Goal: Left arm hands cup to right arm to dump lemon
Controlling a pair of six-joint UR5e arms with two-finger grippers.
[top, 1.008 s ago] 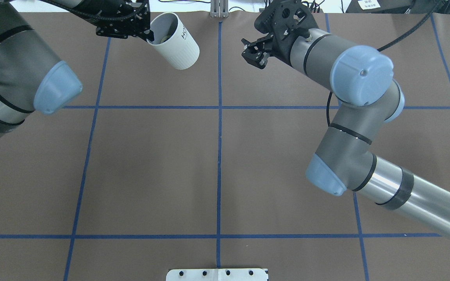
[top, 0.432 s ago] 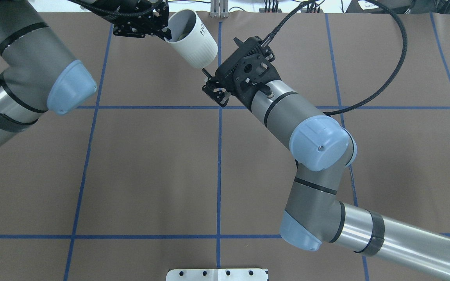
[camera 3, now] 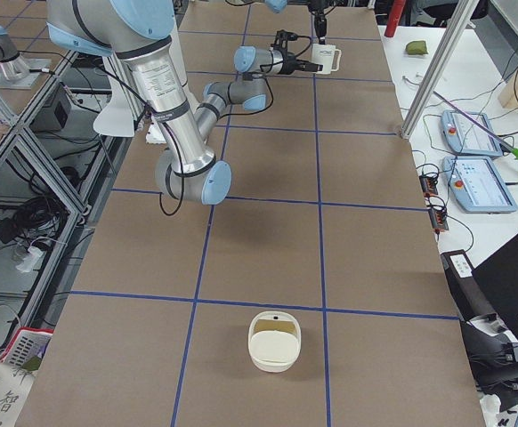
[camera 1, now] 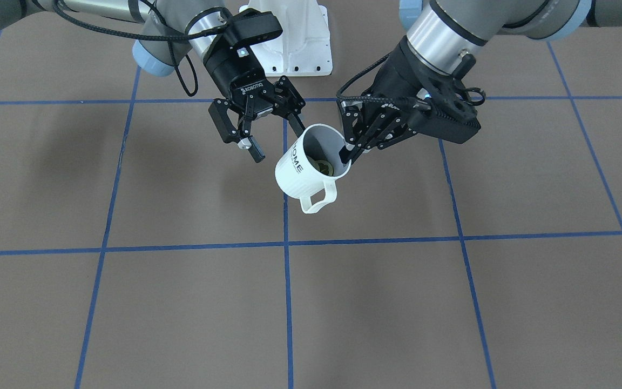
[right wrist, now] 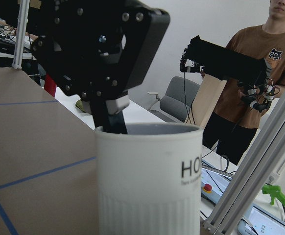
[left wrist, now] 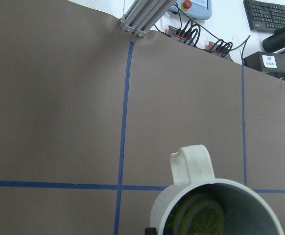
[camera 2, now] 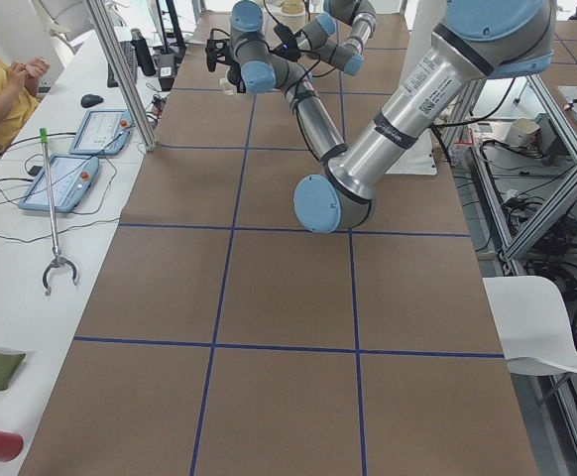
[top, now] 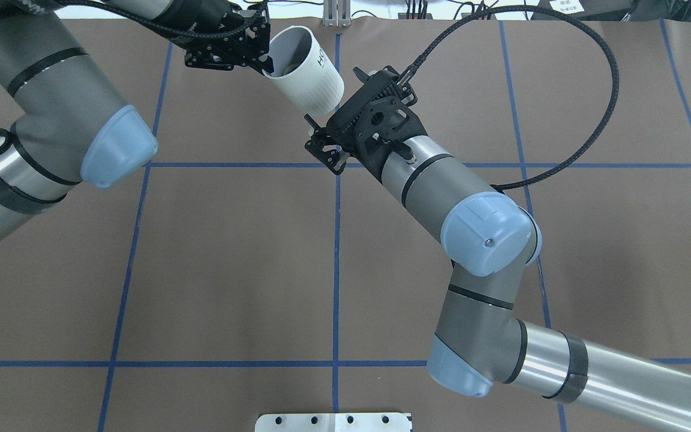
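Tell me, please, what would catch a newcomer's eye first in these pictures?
The white HOME cup stands out, held tilted above the middle of the table by the left gripper, which pinches its rim. The lemon lies inside it. The right gripper hangs open close beside the cup.

— The arms?
— Silver-grey tubes, pale blue joint caps, black bands.
— Differences?
— The left arm [top: 51,102] has a black wrist plate and looped cables; the right arm [top: 429,180] carries a braided black cable.
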